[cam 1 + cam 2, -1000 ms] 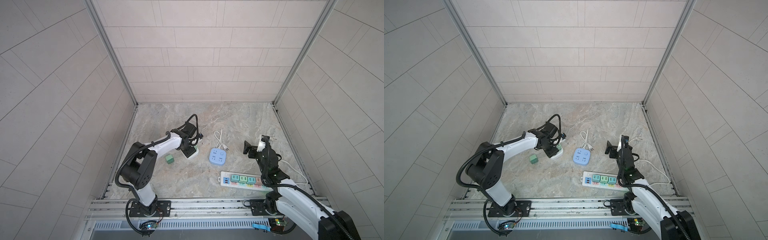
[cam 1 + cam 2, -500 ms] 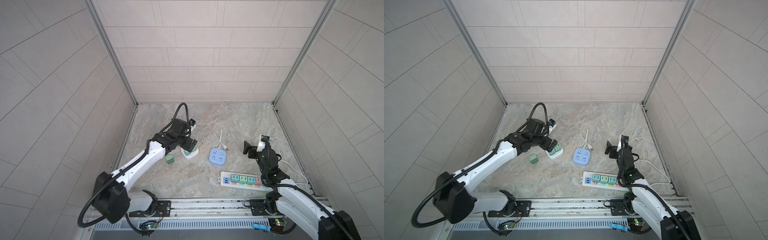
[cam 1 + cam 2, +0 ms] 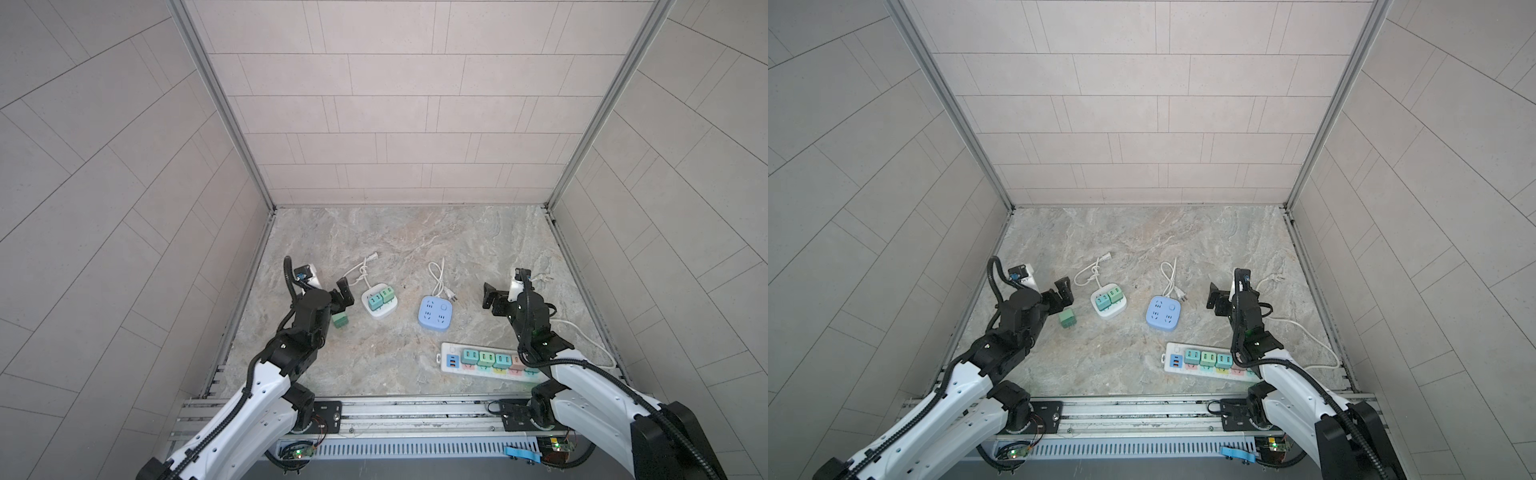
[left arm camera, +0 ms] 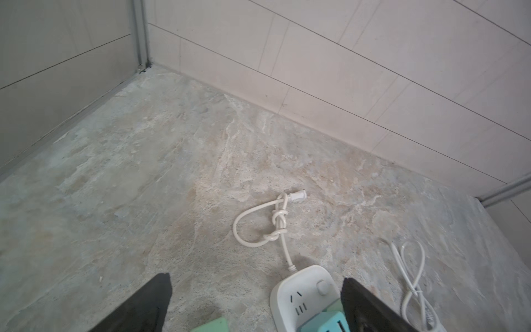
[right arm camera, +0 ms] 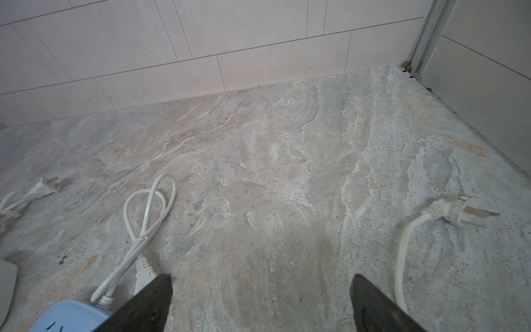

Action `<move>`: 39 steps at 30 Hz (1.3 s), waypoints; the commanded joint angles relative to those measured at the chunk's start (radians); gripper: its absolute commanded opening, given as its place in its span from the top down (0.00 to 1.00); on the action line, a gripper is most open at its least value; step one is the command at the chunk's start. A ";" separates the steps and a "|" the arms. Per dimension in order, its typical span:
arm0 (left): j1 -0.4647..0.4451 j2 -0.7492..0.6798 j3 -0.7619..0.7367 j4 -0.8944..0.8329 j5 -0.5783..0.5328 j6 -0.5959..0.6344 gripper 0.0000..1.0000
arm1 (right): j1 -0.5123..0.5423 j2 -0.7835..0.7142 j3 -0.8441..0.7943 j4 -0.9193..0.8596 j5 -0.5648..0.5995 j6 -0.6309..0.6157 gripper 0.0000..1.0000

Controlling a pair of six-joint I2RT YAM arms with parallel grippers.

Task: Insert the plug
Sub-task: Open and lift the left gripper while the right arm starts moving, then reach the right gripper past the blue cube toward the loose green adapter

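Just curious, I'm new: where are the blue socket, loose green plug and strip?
blue socket [image 3: 435,312]: in a top view, its top face.
green plug [image 3: 1067,319]: in a top view, its top.
strip [image 3: 447,352]: in a top view, bare white end.

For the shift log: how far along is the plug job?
Done: two plugs sit in the white socket block, and the long power strip carries a row. In hand: nothing; left pincer and right pincer both stand open, empty. Left: one green plug lies loose on the floor beside the left pincer; the blue socket block has no plug in it.
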 commanded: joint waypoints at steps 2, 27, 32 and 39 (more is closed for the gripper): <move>0.002 -0.055 -0.063 0.163 -0.069 -0.062 0.00 | 0.007 0.086 0.121 -0.126 -0.061 -0.019 0.07; 0.002 -0.148 -0.095 0.137 -0.131 -0.104 0.00 | 0.271 0.428 0.433 -0.577 0.071 -0.004 0.11; 0.002 -0.161 -0.102 0.147 -0.121 -0.105 0.00 | 0.331 0.527 0.502 -0.629 0.119 -0.016 0.11; 0.002 -0.177 -0.102 0.144 -0.113 -0.105 0.00 | 0.337 0.574 0.537 -0.625 0.106 -0.018 0.11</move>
